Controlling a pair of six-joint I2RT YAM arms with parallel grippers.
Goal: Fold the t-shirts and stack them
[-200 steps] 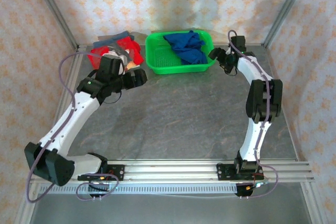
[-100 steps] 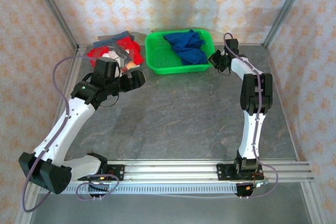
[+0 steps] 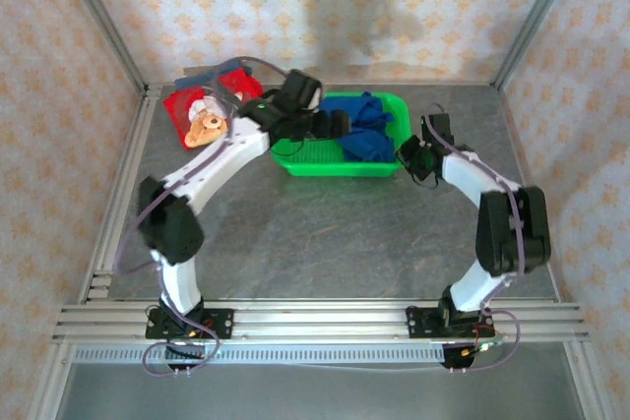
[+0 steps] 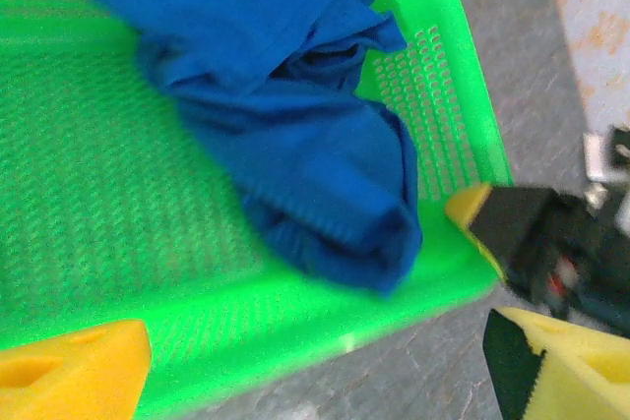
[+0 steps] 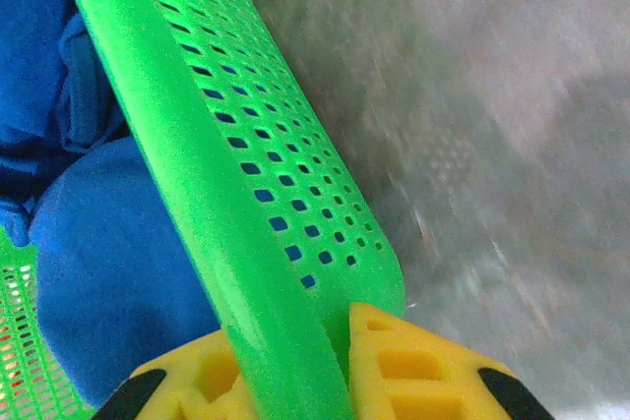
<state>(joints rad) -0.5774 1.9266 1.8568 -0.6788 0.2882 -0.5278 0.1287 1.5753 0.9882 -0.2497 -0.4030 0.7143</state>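
The blue t-shirt [image 4: 305,174] lies bunched in the green basket [image 3: 335,166] by the far edge of the bench [image 3: 345,243]. The right gripper [image 5: 295,371] pinches the basket's rim. The left gripper [image 3: 333,125] hangs open above. It should drop straight down and grab 1 thick fold, not the mesh.

The whole table [image 3: 325,233] is seen from above and behind, with the arm bases [image 3: 182,322] along the frame's bottom edge. From the left wrist, the green basket [image 4: 433,66] and blue t-shirt [image 4: 295,145] are looked down on closely. From the right wrist, the basket's rim is framed closer still. Basket and shirt are shared by all three views.
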